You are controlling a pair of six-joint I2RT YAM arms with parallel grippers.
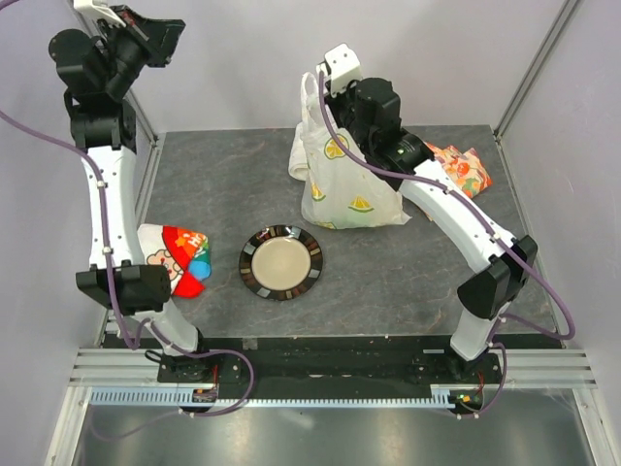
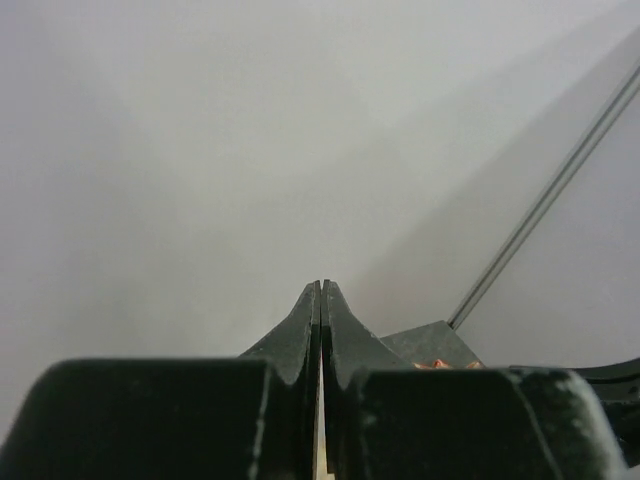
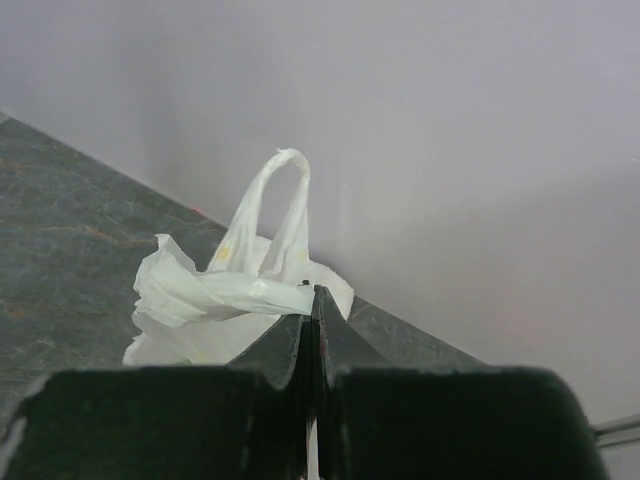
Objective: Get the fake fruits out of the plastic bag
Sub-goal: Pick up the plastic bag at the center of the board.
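Beige, dark-rimmed plate [image 1: 281, 262] sits nearest you, mid-table. Beyond it the white plastic bag [image 1: 344, 189] slumps toward the far edge, with your right gripper [image 3: 316, 292] pinched onto its twisted handle. Farthest and raised high, your left gripper [image 2: 321, 285] is closed and empty.

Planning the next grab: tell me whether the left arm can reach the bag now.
Probably not yet: the left gripper is shut and points at the wall, far from the bag, though nothing blocks the way.
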